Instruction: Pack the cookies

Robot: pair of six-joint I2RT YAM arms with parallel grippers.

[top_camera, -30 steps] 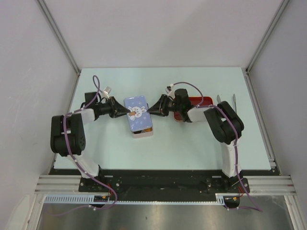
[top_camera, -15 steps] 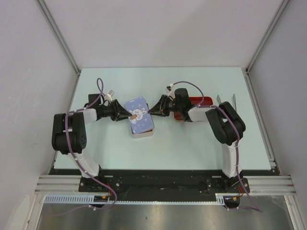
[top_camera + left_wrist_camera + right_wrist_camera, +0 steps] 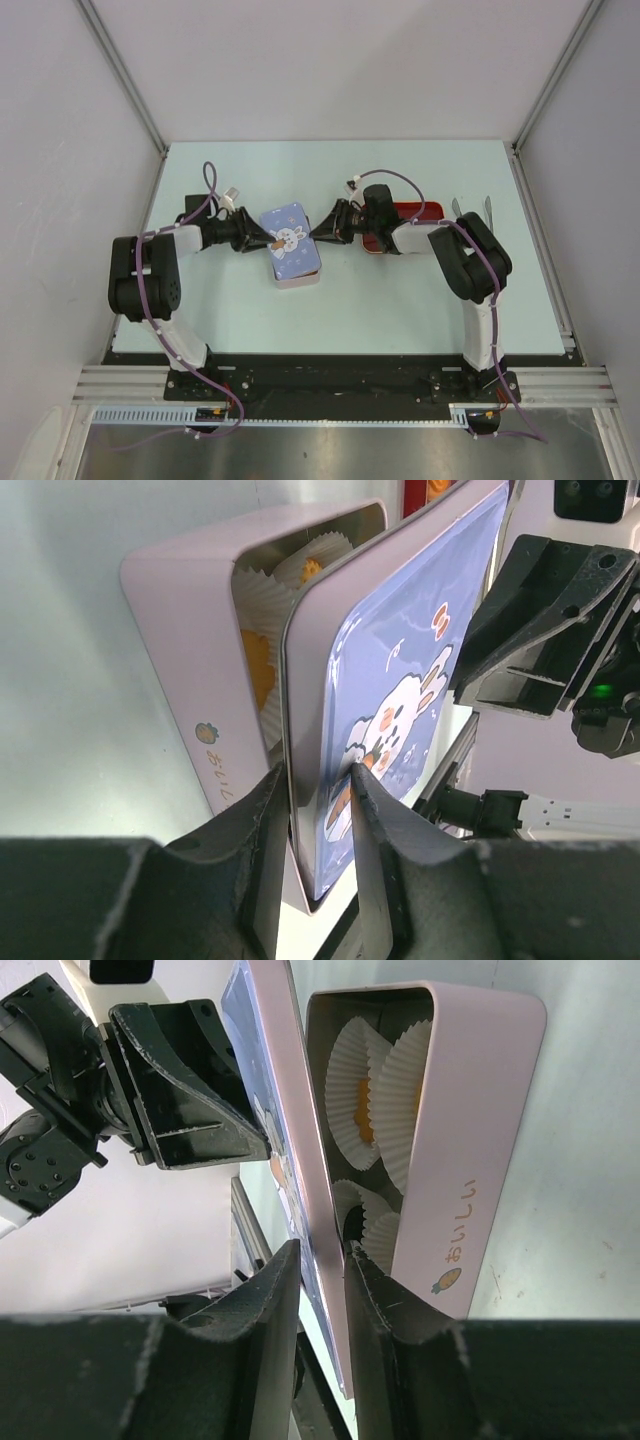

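Top external — arms stretched inward, left gripper point(image 3: 267, 243) and right gripper point(image 3: 316, 231) each clamped on the lid point(image 3: 292, 240)

Blue lid point(image 3: 291, 238) with rabbit print sits on pale tin point(image 3: 298, 281), skewed, tin's near end showing below lid. Left gripper point(image 3: 266, 241) at lid's left edge, fingers drawn to a point, touching. Right gripper point(image 3: 315, 234) likewise at lid's right edge. Red tray point(image 3: 420, 212) well right of lid, partly behind right arm. Thin metal strips point(image 3: 488, 210) farther right. Pale green table point(image 3: 400, 300) beneath.
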